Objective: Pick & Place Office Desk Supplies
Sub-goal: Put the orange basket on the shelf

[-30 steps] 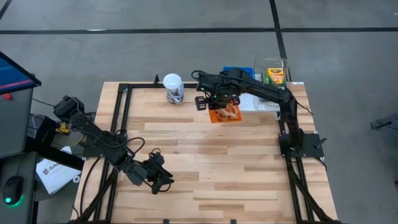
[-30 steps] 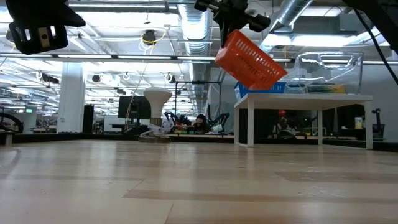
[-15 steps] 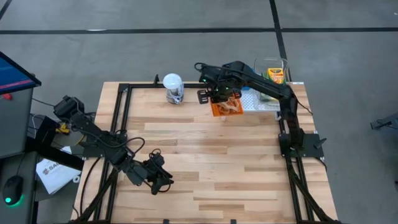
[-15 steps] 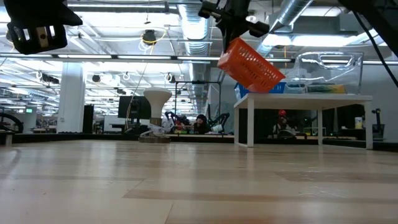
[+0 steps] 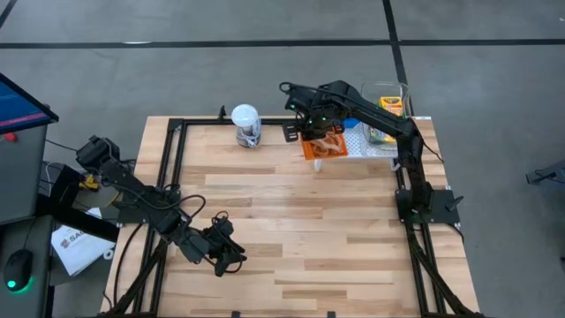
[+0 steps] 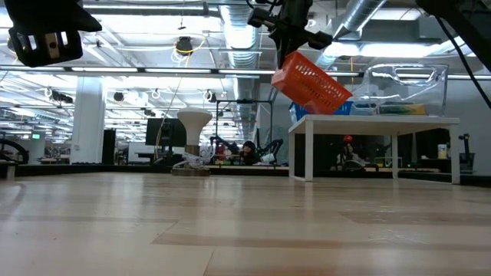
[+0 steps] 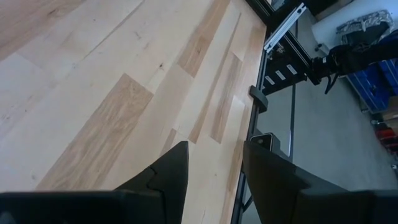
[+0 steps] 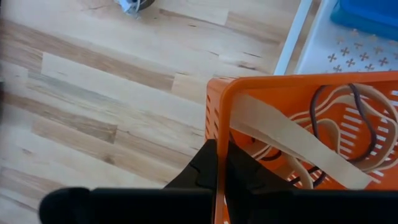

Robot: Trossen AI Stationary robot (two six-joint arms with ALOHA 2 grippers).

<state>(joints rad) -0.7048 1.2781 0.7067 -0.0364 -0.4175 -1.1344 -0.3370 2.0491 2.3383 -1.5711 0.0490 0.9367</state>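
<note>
An orange slotted basket (image 5: 323, 147) hangs tilted in the air above the table's far side, at the edge of the white perforated shelf (image 5: 375, 147). Tan rubber-band loops (image 8: 292, 135) and darker loops (image 8: 348, 112) lie inside it. My right gripper (image 8: 217, 171) is shut on the basket. A yellow-and-green crayon box (image 5: 390, 108) stands in a clear bin at the far right. My left gripper (image 5: 235, 258) hovers open near the table's near left, with only bare wood between its fingers (image 7: 171, 171). My right gripper pinches the basket's side wall at its rim (image 8: 216, 146), one finger inside the basket and one outside. The fingers come from above, pointing steeply down. The basket (image 6: 311, 80) is lifted clear of the table and hangs tilted below the fingers.
A white lamp stands on the table's far side, left of the basket. A blue box (image 8: 367, 12) sits on the shelf. Black frame rails (image 5: 172, 168) run along the table's left, right and far edges. Bare wood (image 5: 300, 221) fills the middle.
My right gripper has carried the basket a little toward the table's far side, at the white shelf's edge. The basket stays tilted and clear of the table.
</note>
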